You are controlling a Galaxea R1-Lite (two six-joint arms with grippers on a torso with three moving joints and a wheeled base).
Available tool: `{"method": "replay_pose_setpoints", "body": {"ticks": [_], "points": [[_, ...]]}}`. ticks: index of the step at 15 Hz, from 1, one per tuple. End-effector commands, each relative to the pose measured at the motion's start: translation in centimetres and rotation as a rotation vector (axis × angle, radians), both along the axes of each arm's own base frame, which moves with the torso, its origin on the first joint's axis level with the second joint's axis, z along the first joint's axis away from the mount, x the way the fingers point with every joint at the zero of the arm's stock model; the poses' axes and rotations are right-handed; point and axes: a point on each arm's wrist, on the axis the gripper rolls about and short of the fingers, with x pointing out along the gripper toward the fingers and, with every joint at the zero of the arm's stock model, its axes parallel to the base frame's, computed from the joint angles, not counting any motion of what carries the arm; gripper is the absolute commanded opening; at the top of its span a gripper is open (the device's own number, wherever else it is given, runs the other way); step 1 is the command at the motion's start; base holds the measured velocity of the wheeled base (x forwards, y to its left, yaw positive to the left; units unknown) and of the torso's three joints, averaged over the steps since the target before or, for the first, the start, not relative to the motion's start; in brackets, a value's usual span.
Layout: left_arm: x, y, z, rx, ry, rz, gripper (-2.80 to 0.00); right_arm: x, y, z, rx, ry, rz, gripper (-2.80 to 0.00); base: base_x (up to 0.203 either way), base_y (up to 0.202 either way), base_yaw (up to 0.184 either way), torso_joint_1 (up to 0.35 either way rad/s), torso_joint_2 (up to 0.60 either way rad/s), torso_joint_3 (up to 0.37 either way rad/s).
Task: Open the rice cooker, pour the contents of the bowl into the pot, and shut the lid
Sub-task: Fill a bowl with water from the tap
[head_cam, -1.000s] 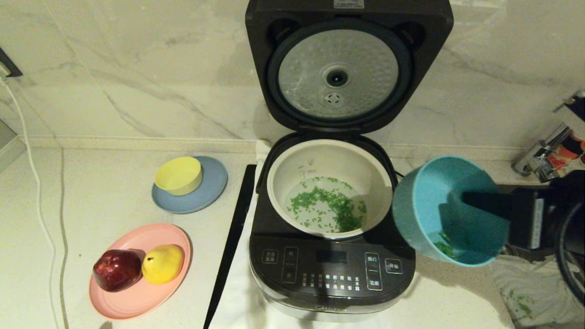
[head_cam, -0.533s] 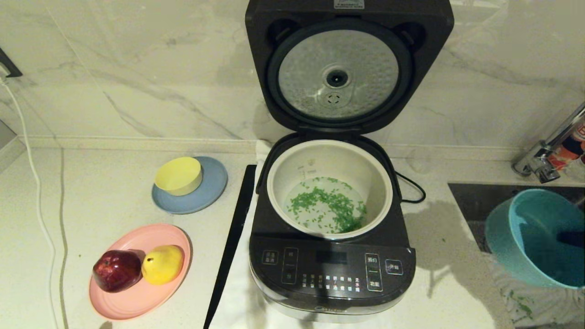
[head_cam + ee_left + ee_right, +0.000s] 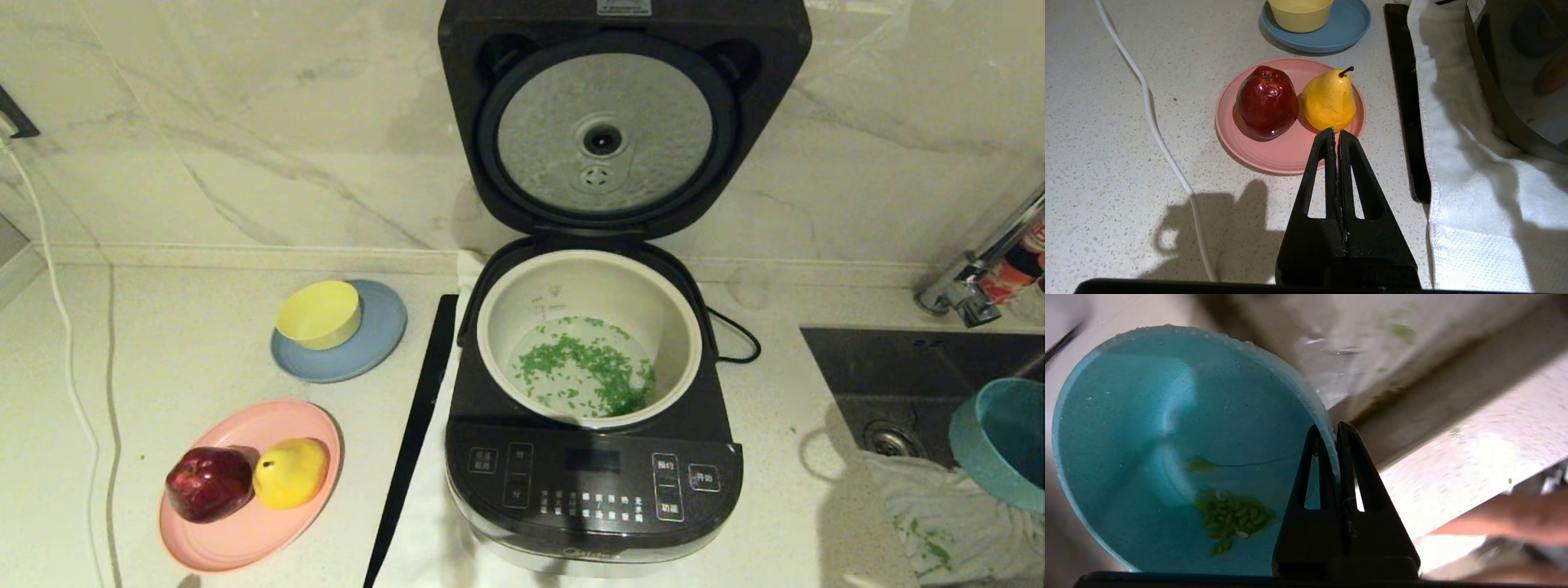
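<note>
My right gripper point(image 3: 1329, 430) is clamped on the rim of the bowl point(image 3: 1002, 441), which the head view cuts off at its right edge, over the sink point(image 3: 857, 359); a few green bits point(image 3: 1229, 518) cling inside. The rice cooker point(image 3: 593, 482) stands with its lid point(image 3: 624, 122) up, greens in the pot point(image 3: 588, 286). My left gripper point(image 3: 1336, 134) is pressed together, empty, near the pink plate point(image 3: 1274, 157).

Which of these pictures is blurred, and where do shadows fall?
Right wrist view: background streaked with blur, bowl fairly sharp. Left wrist view: sharp, the gripper's shadow lying on the counter. Head view: sharp, a soft shadow beside the rice cooker.
</note>
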Motion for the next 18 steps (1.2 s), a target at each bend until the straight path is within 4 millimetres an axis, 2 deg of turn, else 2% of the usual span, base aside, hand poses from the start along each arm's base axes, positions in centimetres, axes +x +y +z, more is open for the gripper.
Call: {"method": "replay_pose_setpoints", "body": {"ticks": [1,4,6,11,13,18], "points": [[0.0,0.0,-0.1,0.0,0.002,0.0,-2.8,1.8,-5.4,-4.1,0.099,0.094,-0.15,-2.8,0.0,0.0,0.0,0.0,0.0,0.0],[0.0,0.0,-0.1,0.001,0.003,0.0,-2.8,1.1,-11.1,-7.2,0.168,0.095,-0.289,-2.8,0.0,0.0,0.0,0.0,0.0,0.0],[0.0,0.0,-0.1,0.0,0.002,0.0,-2.8,0.2,-14.1,-8.7,0.204,0.077,-0.339,-2.8,0.0,0.0,0.0,0.0,0.0,0.0],[0.0,0.0,-0.1,0.0,0.002,0.0,-2.8,-0.7,-19.5,-11.9,0.249,0.086,-0.428,-2.8,0.0,0.0,0.0,0.0,0.0,0.0],[0.0,0.0,-0.1,-0.001,0.002,0.0,-2.8,-0.5,-20.6,-12.4,0.26,0.069,-0.423,-2.8,0.0,0.0,0.0,0.0,0.0,0.0],[0.0,0.0,-0.1,-0.001,0.003,0.0,-2.8,1.5,-20.2,-12.3,0.248,-0.001,-0.333,-2.8,0.0,0.0,0.0,0.0,0.0,0.0]]}}
